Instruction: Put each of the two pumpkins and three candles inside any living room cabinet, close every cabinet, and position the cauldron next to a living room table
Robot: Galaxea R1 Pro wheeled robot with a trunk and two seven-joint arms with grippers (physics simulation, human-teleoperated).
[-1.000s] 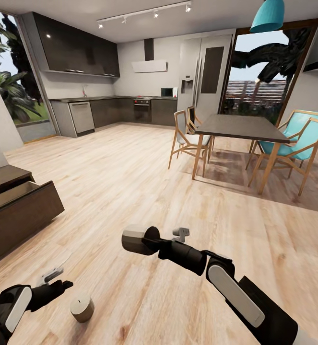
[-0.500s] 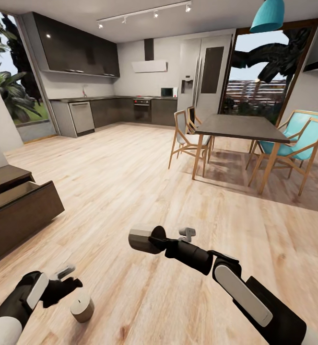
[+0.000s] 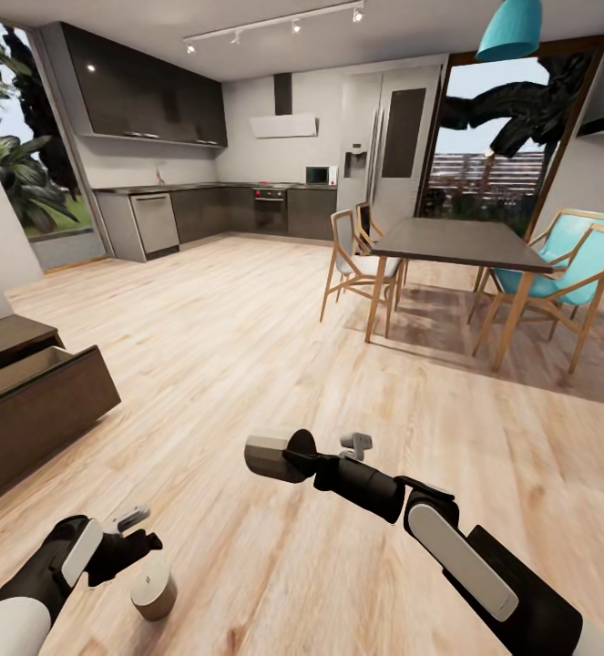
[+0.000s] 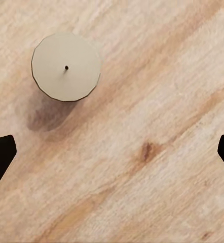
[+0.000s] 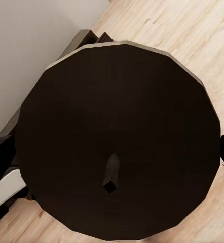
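Just off spread left jaws (image 4: 112,147) — floor candle (image 4: 66,67); right jaws pinching 2nd candle (image 3: 270,456).

From my seat I can read no text, label, brand or number anywhere in these views, on the appliances or anything else

In the head view the long low dark-brown wooden cabinet (image 3: 37,401) is cut off by the left edge, so its full length cannot be seen. The right gripper (image 3: 294,455) is partly covered by the short beige-grey candle (image 3: 267,455) it carries; its jaw tips are hidden there. In the right wrist view this candle's dark end (image 5: 117,139) covers most of the floor. In the left wrist view only the two black fingertips (image 4: 0,154) show at the sides.
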